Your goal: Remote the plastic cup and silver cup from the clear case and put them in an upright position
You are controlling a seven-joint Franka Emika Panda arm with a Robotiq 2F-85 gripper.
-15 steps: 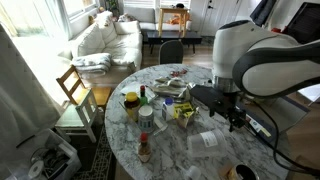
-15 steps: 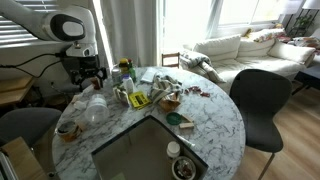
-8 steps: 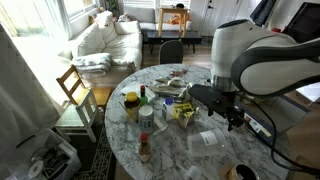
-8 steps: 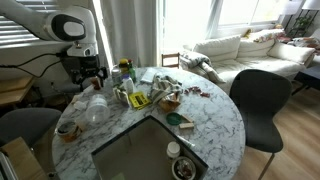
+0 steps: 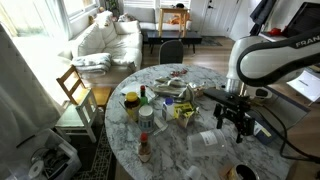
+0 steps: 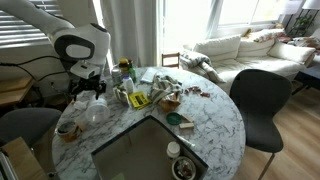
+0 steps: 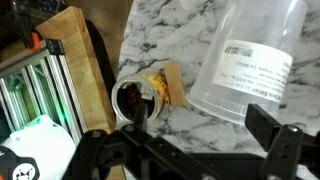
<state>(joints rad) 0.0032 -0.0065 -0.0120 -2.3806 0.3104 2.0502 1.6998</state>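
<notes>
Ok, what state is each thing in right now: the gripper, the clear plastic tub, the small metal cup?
Robotiq gripper: open, empty.
Translucent round plastic tub: tipped over, apparently lying on its side.
Small metal cup: upright, mouth up, outside the tub.

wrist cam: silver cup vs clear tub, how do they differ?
The silver cup is much narrower than the clear tub. The cup is opaque metal; the tub is translucent plastic with a printed label. The cup shows its open mouth, the tub its side wall. Both sit on the marble table, apart.
</notes>
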